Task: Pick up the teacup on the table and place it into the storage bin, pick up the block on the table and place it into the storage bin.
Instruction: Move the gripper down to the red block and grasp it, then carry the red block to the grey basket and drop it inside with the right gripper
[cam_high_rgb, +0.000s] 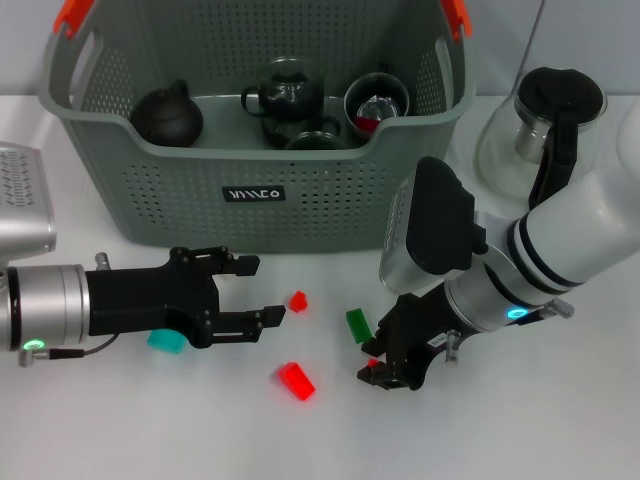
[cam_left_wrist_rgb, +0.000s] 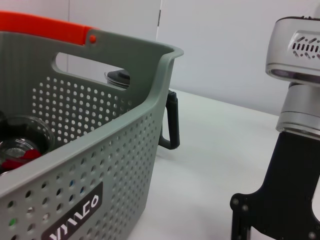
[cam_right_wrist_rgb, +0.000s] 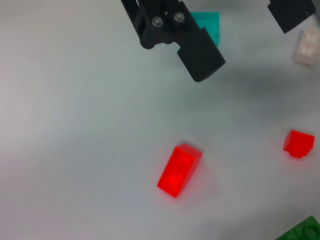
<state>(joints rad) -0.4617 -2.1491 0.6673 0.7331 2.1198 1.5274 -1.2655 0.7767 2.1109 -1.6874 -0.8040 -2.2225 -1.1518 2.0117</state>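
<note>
While left end effector (cam_high_rgb: 258, 290) hovers open and empty beside small red block (cam_high_rgb: 298, 301), right end effector (cam_high_rgb: 385, 372) sits low on worktop (cam_high_rgb: 150, 420), grip unclear; bin (cam_high_rgb: 255, 190) behind holds teapots

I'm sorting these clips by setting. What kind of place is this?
Probably a robot lab or test bench, not a home: a bare white table against a plain wall, a grey storage bin holding dark teaware, loose coloured blocks, and a glass carafe staged beside it.
</note>
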